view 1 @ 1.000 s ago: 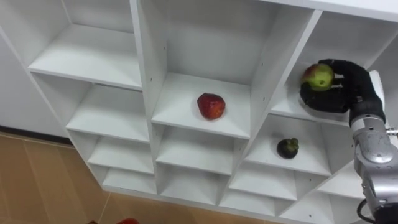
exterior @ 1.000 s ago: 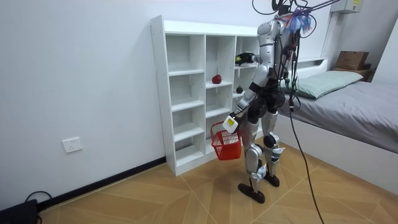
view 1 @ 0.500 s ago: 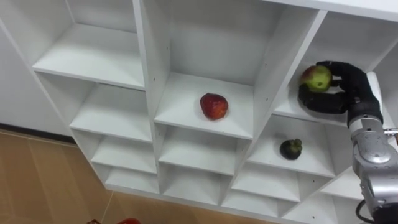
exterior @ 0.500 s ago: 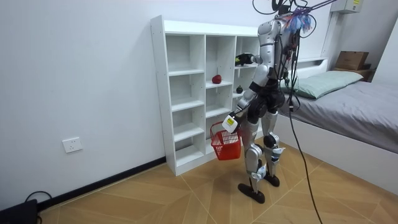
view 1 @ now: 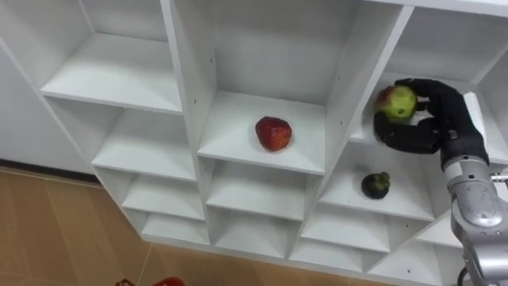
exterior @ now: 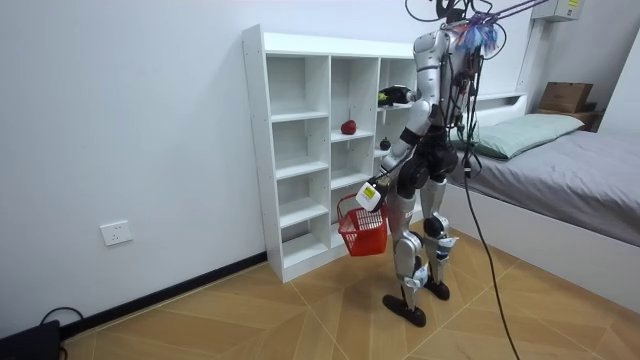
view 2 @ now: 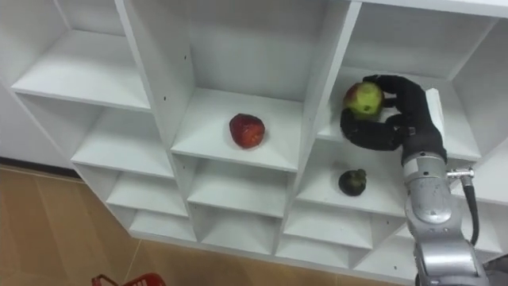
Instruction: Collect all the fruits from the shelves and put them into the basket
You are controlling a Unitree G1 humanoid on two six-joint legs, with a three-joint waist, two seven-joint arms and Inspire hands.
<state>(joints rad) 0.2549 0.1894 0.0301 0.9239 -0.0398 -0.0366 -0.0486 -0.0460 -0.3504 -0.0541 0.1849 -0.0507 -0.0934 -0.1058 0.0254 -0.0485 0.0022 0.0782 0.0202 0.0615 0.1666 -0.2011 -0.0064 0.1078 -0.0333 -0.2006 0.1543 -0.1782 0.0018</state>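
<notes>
Right hand of mine is up at 2 o'clock in the eye views, its dark fingers and thumb wrapped round a green apple. Held that way, the apple sits at the front edge of the upper compartment in the right column of the white shelf unit, just beside the upright divider at its 9 o'clock. I cannot tell whether it touches the board beneath it.

Straight down at 6 o'clock from the apple, 1 compartment lower in the same column, a small dark fruit rests on its shelf, apart from my hand. At 8 o'clock from the apple, in the middle column, a red fruit stands near the middle of its board.

From the room view I see myself standing upright on the wooden floor, facing the shelf unit close to its right column, with my right arm raised to shoulder height into the shelves. My left hand is low by my hip, closed on the handle of a red basket that hangs from it in front of the lower shelves. A sliver of that basket's red rim shows at 7 o'clock on the bottom edge of the eye views. A bed lies at 3 o'clock in the room view, behind me.
</notes>
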